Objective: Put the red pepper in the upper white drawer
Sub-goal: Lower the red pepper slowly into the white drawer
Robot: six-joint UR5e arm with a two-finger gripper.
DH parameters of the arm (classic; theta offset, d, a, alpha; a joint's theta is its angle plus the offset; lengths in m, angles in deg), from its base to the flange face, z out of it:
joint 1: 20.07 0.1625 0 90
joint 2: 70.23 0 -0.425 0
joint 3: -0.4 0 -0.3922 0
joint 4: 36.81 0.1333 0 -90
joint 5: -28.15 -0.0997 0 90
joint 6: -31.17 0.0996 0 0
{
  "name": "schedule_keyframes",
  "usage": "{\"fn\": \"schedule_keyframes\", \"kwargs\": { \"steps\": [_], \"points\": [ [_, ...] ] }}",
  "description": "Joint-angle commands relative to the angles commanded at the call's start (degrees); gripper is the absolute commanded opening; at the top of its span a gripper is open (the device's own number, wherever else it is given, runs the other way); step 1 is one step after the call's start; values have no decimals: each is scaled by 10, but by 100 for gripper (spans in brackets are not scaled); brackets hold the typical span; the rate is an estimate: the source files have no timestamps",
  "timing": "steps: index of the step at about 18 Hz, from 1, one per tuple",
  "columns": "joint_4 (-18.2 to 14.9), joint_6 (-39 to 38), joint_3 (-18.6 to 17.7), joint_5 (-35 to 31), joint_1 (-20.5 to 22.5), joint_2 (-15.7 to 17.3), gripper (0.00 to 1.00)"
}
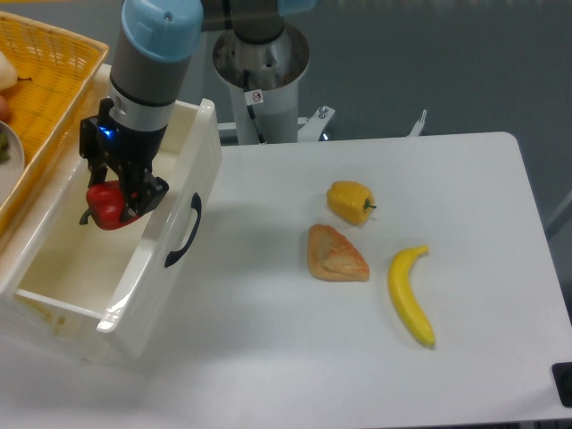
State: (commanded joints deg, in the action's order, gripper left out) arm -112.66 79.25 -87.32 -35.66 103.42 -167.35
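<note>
The red pepper (pixel 105 205) is glossy red and sits between the black fingers of my gripper (pixel 114 204). The gripper is shut on it and holds it inside the open top of the upper white drawer (pixel 147 290), above the drawer floor. The drawer is a cream-white box at the left of the table, pulled open, with a curved black handle (pixel 186 231) on its front panel. The pepper's far side is hidden by the fingers.
A yellow wicker basket (pixel 49 63) stands at the far left behind the drawer. On the white table lie a yellow pepper (pixel 350 201), a piece of bread (pixel 336 254) and a banana (pixel 409 296). The arm's base (pixel 261 71) stands at the back.
</note>
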Motion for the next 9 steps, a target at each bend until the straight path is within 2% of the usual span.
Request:
{"fn": "schedule_keyframes", "kwargs": {
  "steps": [9],
  "points": [
    [0, 0, -1, -3, -2, -6, 25]
  ]
}}
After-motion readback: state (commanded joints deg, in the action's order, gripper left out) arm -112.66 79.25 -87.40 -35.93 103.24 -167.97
